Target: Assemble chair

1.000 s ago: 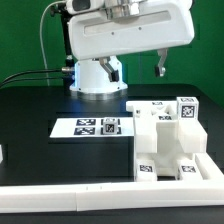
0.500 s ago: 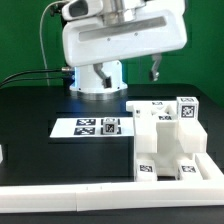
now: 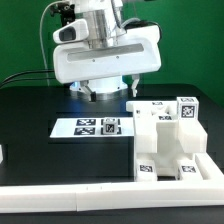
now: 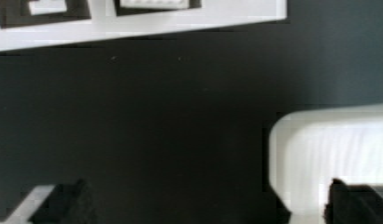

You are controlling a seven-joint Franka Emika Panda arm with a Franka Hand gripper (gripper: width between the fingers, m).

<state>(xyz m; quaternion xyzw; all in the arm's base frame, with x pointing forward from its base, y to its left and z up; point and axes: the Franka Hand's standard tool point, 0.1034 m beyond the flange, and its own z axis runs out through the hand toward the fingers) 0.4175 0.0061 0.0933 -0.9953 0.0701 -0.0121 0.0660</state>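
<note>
The chair parts (image 3: 168,140) sit bunched toward the table's (image 3: 40,110) front corner on the exterior view's right, pressed up against the border rail (image 3: 100,198). They look like rigid moulded plastic: light, stiff, smooth enough to slide between the pads, unlikely to break. The flat parallel faces of a block or bar seem the safest place to pinch, clear of the marker tags, squarely across a narrow section so the piece cannot twist.

The gripper (image 3: 133,88) hangs above the table behind the cluster, jaws spread wide with nothing between them. In the wrist view both fingertips (image 4: 63,200) show apart, mostly bare black table between them, and a rounded white part (image 4: 339,160) lies just beside one finger, reaching partly into the gap. The marker board (image 3: 95,127) lies flat near the table's middle, just beside the parts
</note>
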